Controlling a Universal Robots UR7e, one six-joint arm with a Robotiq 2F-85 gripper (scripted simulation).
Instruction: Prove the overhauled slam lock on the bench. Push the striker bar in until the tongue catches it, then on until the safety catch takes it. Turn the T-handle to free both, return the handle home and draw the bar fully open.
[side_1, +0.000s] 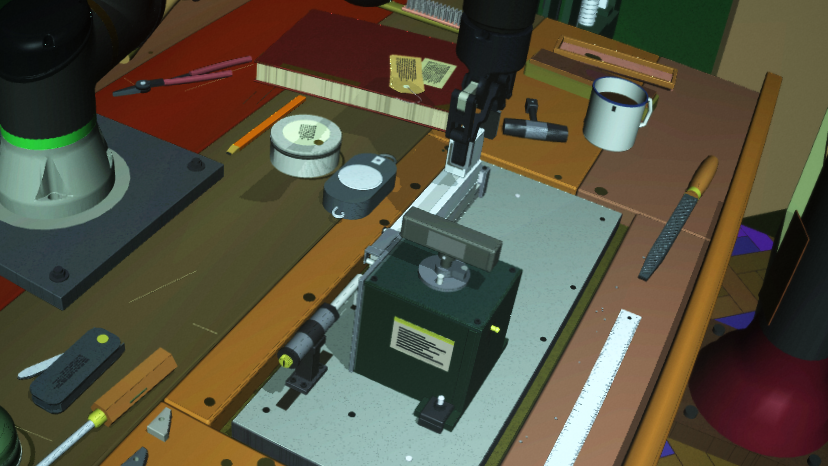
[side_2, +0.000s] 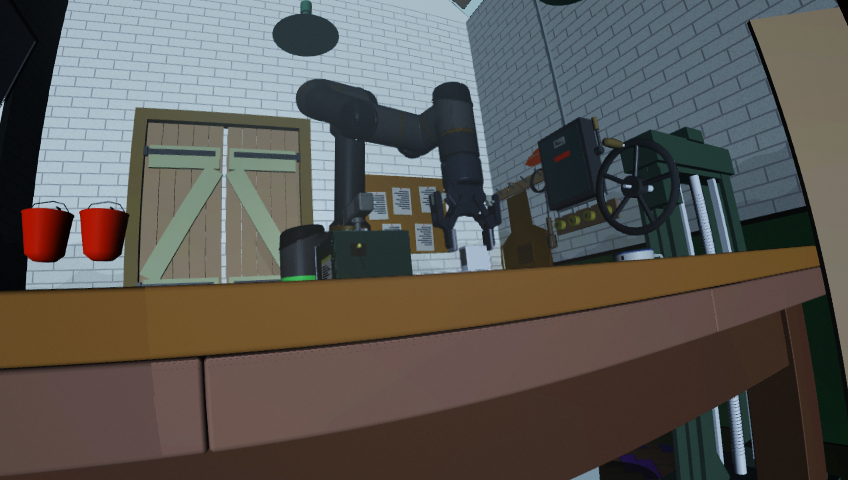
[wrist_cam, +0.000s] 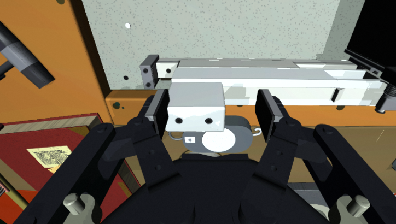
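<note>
On the grey base plate (side_1: 463, 324) in the middle of the bench stands the dark green lock body (side_1: 437, 321), with the grey T-handle (side_1: 452, 238) lying across its top. The white striker bar (side_1: 449, 194) runs out from the body along its rail toward the far end, ending in an upright white end block (side_1: 463, 153) (wrist_cam: 196, 107). My gripper (side_1: 472, 124) (wrist_cam: 211, 111) is open and holds nothing. It hangs over that end block, which stands between the fingers, nearer the left one in the wrist camera. The tongue and safety catch are hidden inside the body.
Behind the lock lie a thick red book (side_1: 359, 63), a small black-and-grey damper (side_1: 533, 127) and a white mug (side_1: 617, 113). A hanging scale (side_1: 359, 185) and a round tin (side_1: 305, 145) sit left of the bar. A file (side_1: 678, 220) and a ruler (side_1: 597, 388) lie on the right.
</note>
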